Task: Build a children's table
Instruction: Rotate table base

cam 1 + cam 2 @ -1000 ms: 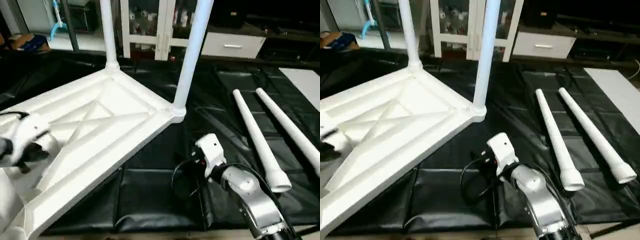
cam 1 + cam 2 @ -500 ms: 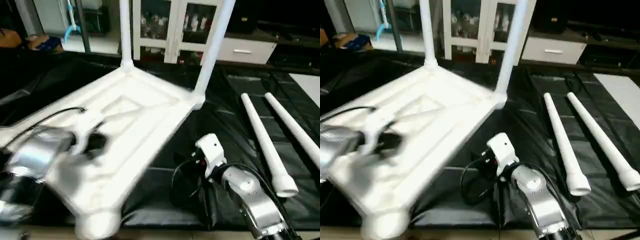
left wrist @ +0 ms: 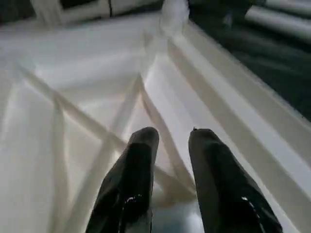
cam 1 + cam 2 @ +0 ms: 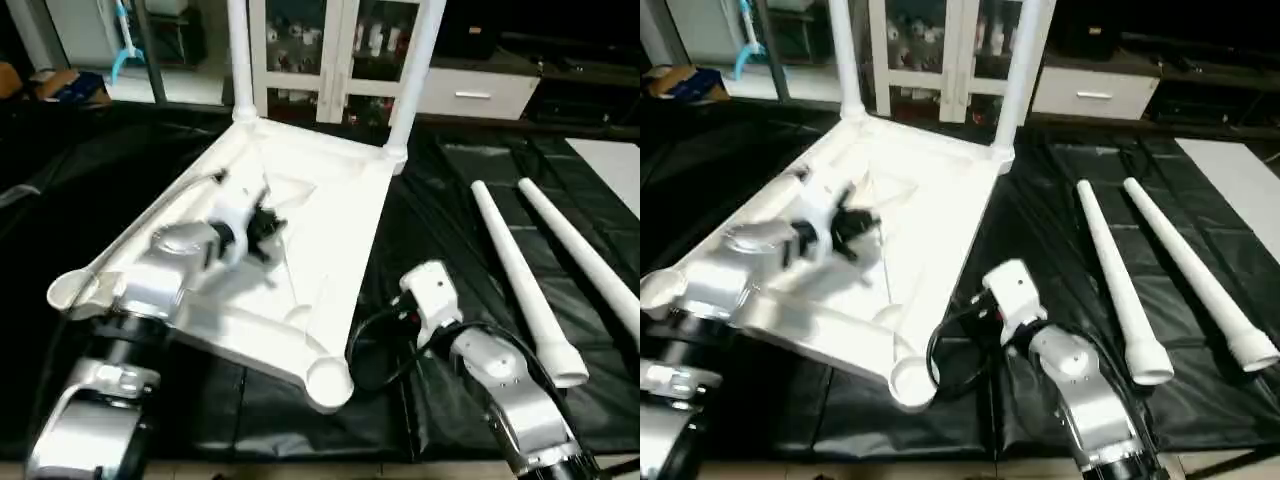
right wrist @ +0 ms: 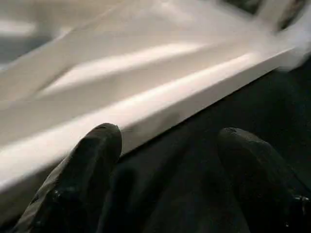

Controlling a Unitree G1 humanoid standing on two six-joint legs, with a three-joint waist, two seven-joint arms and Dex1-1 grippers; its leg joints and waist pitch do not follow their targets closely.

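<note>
The left arm is stretched forward across the upturned table top [image 4: 330, 215] at centre frame, its left claw [image 4: 262, 225] narrowly parted over the ribs, gripping nothing. The right claw [image 5: 165, 160] is held wide open beside the top's edge. Two loose legs [image 4: 520, 275] lie at right on black matting [image 4: 440, 190].

free: black mat [image 4: 420, 200] | blocking: nothing

The left hand [image 4: 262, 222] is reaching in over the upturned table top [image 4: 330, 215], which is turning, its near empty corner socket [image 4: 327, 374] swinging rightward.
</note>
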